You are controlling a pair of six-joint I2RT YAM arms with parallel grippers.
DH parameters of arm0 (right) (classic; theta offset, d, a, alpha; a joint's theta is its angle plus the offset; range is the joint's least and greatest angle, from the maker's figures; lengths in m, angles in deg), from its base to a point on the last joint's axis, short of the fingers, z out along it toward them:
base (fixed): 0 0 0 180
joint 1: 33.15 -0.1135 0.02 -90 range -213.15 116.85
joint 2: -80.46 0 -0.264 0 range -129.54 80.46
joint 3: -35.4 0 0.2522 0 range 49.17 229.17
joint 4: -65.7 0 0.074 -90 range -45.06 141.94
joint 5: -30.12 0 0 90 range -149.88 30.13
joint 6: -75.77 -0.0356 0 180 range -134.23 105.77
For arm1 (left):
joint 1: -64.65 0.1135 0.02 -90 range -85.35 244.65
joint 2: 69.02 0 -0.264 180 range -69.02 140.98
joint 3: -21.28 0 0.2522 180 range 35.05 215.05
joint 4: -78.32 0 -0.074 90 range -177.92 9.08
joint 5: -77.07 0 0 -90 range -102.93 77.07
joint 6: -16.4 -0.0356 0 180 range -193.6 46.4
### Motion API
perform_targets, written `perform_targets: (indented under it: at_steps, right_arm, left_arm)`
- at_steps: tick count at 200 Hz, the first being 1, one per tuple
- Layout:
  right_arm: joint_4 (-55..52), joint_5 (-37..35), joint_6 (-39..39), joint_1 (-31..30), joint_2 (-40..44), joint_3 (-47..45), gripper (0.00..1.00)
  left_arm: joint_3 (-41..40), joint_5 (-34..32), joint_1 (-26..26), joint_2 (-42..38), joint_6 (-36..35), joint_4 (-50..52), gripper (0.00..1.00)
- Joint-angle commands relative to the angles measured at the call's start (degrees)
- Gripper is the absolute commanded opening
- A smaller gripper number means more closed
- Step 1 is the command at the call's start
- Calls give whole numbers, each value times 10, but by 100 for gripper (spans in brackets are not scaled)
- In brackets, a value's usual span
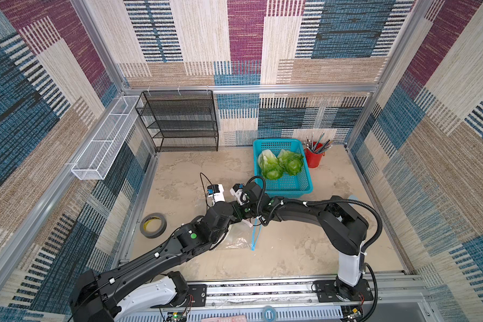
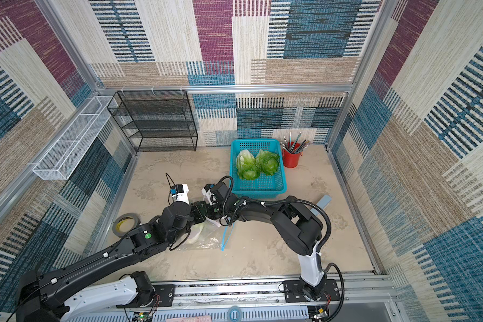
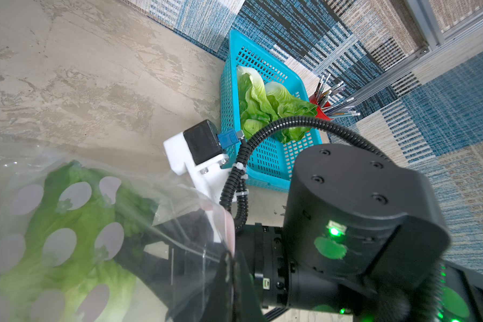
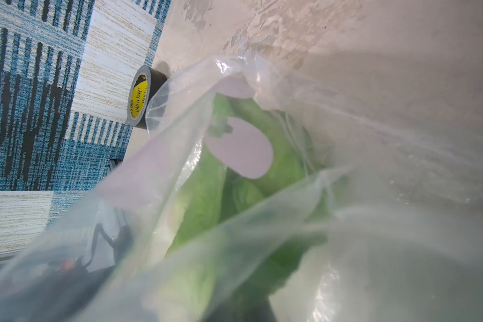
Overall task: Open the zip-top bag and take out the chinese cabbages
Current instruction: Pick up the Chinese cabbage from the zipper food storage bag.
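While 2 chinese cabbages (image 1: 270,166) lay in the basket (image 1: 289,191), left end effector (image 3: 229,269) clamped the zip-top bag (image 2: 207,240), right end effector (image 3: 162,251) closed inside it.

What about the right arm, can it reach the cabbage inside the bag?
Likely yes: the zip-top bag gapes toward it, the cabbage lies just inside; only loose film crosses.
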Motion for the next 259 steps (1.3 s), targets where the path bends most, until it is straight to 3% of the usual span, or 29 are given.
perform_targets:
  at_steps: [1, 74, 103, 120, 160, 194, 259]
  right_arm:
    - [20, 11, 13, -1, 13, -6, 0]
    - [27, 31, 31, -1, 27, -19, 0]
    - [46, 44, 35, 0, 37, -29, 0]
    - [56, 51, 38, 0, 46, -34, 0]
    - [47, 52, 50, 0, 50, -29, 0]
    - [49, 54, 51, -1, 57, -32, 0]
    - [50, 59, 59, 0, 68, -34, 0]
  left_arm:
    - [9, -31, 0, -13, -39, -4, 1]
    - [43, -73, 5, -53, -141, 51, 44]
    - [73, -78, 18, -50, -179, 102, 53]
    - [106, -34, 49, -46, -202, 146, 53]
    - [171, 112, 190, -15, -219, 274, 52]
    - [161, 202, 277, -10, -229, 288, 52]
    - [149, 341, 372, 21, -244, 287, 46]
